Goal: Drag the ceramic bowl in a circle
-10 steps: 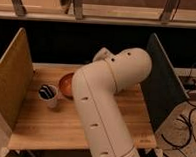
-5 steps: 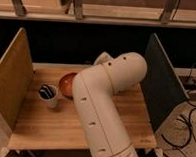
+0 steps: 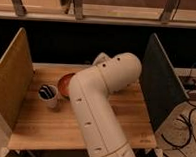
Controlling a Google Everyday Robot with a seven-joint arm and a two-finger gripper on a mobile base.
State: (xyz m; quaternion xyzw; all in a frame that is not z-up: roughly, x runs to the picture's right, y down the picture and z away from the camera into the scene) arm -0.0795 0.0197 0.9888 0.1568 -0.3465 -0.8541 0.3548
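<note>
The orange-red ceramic bowl point(image 3: 64, 84) sits on the wooden table point(image 3: 127, 115), left of centre. Only its left part shows, because my white arm point(image 3: 97, 100) crosses in front of it. The arm rises from the table's front edge and bends at a big elbow point(image 3: 123, 69). A wrist link point(image 3: 99, 58) points down behind it towards the bowl. My gripper is hidden behind the arm, somewhere at the bowl's right side. Whether it touches the bowl does not show.
A small white cup with dark striped contents point(image 3: 48, 94) stands just left of the bowl. A wooden side panel point(image 3: 8, 80) walls the table's left, a dark panel point(image 3: 159, 81) its right. Cables point(image 3: 188, 126) lie on the floor at the right.
The arm's elbow has shifted a little left and down and now covers more of the bowl. The bowl and cup stay about where they were.
</note>
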